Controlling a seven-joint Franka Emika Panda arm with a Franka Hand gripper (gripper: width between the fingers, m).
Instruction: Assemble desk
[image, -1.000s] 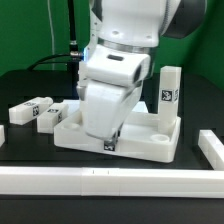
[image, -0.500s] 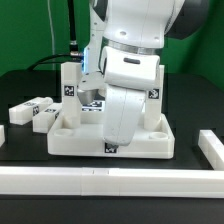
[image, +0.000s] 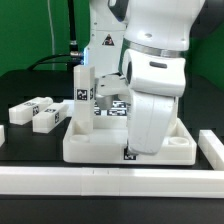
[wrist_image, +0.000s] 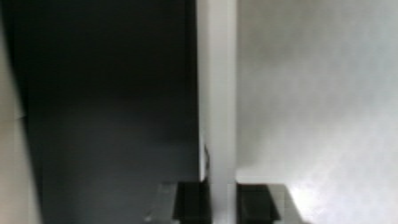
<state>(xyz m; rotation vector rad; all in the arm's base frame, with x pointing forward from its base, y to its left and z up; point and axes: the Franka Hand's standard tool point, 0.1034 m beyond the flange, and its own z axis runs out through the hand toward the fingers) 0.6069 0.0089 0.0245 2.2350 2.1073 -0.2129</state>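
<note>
Clamped in the gripper (wrist_image: 221, 203), jaws drawn close together on it: the thin raised rim (wrist_image: 215, 80) of the desk slab (image: 95, 150). Seen in the wrist view as a narrow white strip running away from between the two dark fingertips (wrist_image: 191, 200), dark on one side of it, pale white on the other.

Hidden in the exterior view behind the bulky white arm (image: 155, 85), bent low over the slab's front wall, with the fingers out of sight there. Right below the hand, on that front wall, a black-and-white tag (image: 130, 153). Lying flat on the black table (image: 25, 142) and reaching out from the hand toward both sides of the exterior view, the slab itself.

Away from the hand toward the exterior view's left, at the slab's far corner, an upright leg (image: 82, 110), square and white, tag on its face. Whether seated in a socket or only resting there, cannot tell.

Well apart from the hand, further toward the exterior view's left and off the slab, a loose leg (image: 29, 108) on its side, and just beside it a second loose leg (image: 48, 118).

Nearer the camera than the hand, a long white border rail (image: 90, 181) along the table's front. Past the hand toward the exterior view's right, a second rail (image: 211, 146).
</note>
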